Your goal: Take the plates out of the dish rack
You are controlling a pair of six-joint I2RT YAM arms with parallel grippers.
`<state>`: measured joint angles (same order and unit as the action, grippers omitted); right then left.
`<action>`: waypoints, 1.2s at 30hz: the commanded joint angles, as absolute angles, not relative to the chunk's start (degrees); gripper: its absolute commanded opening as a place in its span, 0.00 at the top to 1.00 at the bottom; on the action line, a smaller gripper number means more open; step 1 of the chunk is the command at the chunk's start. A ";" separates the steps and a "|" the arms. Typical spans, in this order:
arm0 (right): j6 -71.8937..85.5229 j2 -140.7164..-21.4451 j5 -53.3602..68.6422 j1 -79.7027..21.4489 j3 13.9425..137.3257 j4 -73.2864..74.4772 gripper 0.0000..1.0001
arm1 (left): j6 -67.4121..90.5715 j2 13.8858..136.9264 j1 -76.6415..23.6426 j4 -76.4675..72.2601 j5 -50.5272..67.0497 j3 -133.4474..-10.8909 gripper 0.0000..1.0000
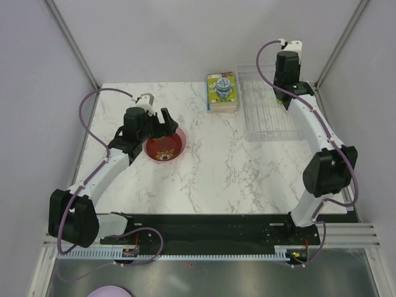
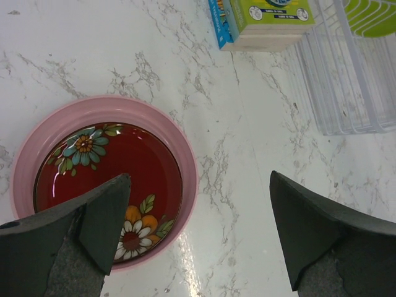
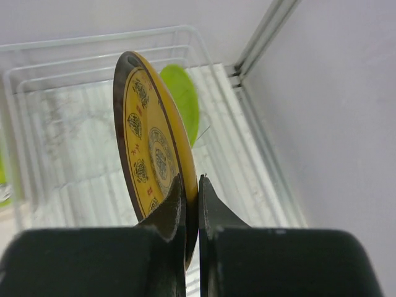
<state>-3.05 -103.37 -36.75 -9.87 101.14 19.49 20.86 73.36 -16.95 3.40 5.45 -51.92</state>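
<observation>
The red patterned plate (image 2: 105, 179) lies inside the pink plate (image 2: 185, 154) on the table; both show in the top view (image 1: 164, 146). My left gripper (image 2: 201, 204) is open and empty just above them, its left finger over the red plate. The clear dish rack (image 1: 272, 108) stands at the back right. My right gripper (image 3: 190, 185) is shut on the rim of the yellow patterned plate (image 3: 148, 136), held upright on edge above the rack (image 3: 55, 99). The lime green plate (image 3: 182, 93) stands in the rack behind it and shows in the left wrist view (image 2: 371, 15).
A green-yellow printed box (image 1: 221, 91) lies left of the rack, also seen in the left wrist view (image 2: 260, 21). A pale lavender disc (image 1: 108, 291) sits below the table's near edge. Grey walls close in the back and sides.
</observation>
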 commanded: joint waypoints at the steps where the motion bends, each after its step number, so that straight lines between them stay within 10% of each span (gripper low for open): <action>1: 9.65 -90.47 -18.65 -10.54 91.01 22.32 1.00 | 21.35 70.23 -17.23 -1.13 8.34 -51.34 0.00; 12: 28.11 -77.70 2.02 -23.63 64.62 7.48 1.00 | 29.70 71.45 -18.02 -11.07 16.70 -46.67 0.00; 30: 44.99 -82.26 15.90 -31.38 55.38 -16.25 1.00 | 36.56 73.39 -21.00 -21.00 18.02 -40.08 0.03; 36: 50.62 -82.44 19.86 -31.46 51.25 -23.11 1.00 | 37.18 73.30 -21.01 -23.20 18.20 -39.64 0.39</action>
